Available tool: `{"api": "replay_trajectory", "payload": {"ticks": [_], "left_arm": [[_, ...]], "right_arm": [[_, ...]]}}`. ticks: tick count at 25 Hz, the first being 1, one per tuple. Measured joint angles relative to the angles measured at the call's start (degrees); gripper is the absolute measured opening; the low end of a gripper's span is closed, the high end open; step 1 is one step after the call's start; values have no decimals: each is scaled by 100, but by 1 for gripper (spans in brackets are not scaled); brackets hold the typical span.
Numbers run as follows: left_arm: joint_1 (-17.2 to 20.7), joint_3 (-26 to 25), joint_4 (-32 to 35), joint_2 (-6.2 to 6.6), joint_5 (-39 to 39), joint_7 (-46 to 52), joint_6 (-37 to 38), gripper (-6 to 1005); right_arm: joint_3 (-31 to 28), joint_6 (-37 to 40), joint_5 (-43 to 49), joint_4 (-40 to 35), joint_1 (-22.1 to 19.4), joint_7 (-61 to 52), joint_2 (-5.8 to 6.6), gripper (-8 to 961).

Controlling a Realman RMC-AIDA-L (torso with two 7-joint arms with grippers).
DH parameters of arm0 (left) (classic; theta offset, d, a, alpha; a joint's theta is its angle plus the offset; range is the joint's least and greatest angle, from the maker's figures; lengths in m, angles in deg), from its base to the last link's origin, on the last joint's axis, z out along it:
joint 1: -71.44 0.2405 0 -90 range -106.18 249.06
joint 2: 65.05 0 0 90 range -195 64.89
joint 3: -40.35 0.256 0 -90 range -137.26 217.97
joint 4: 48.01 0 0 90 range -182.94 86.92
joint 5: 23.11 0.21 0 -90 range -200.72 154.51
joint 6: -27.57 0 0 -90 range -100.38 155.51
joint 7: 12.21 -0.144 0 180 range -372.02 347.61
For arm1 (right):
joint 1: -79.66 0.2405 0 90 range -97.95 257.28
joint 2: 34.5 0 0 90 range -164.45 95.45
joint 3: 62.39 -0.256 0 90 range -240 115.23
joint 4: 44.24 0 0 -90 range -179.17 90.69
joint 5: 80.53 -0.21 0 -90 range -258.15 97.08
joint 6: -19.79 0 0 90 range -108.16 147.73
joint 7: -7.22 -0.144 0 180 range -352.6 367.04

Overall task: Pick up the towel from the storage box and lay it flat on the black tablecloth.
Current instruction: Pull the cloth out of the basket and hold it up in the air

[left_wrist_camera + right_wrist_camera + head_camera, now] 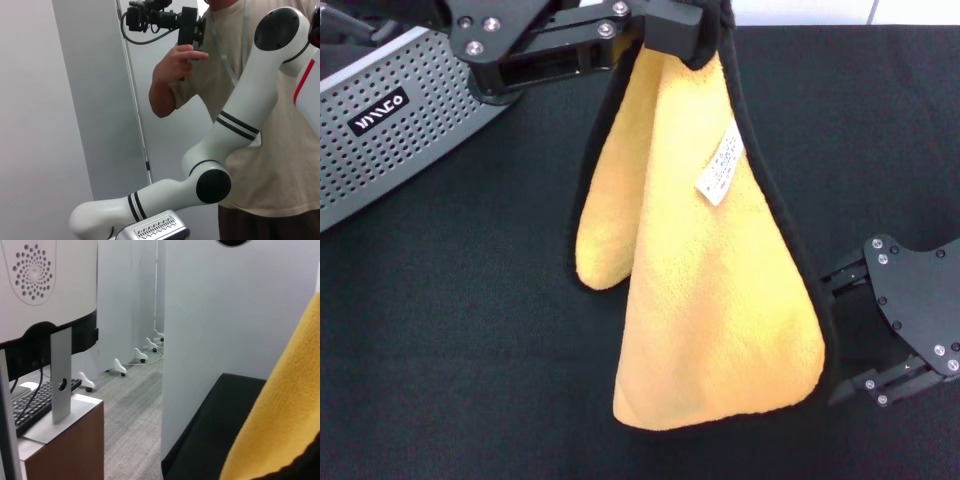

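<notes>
Your left claw [695, 40] pinched the towel [700, 280], hanging clear of the storage box [380, 130]; the right claw [845, 335], spread, waited beside its lower edge. Next, you needed to spread it across the black tablecloth [450, 350].

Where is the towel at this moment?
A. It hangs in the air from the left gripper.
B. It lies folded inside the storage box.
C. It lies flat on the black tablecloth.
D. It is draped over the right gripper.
A. The towel hangs folded from the left gripper, above the black tablecloth and outside the storage box.
</notes>
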Motion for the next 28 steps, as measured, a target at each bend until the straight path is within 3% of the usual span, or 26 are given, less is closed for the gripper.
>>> {"api": "replay_trajectory", "payload": {"ticks": [13, 25, 28], "left_arm": [[63, 3, -4, -56, 6, -78, 5, 7], [122, -3, -5, -74, 0, -140, 10, 7], [124, -4, -5, -73, 0, -141, 10, 7]], "right_arm": [[-69, 184, 84, 10, 116, -246, -13, 571], [-411, -106, 99, 24, 63, -310, -26, 565], [-401, -184, 118, 15, 56, -351, -24, 477]]}}
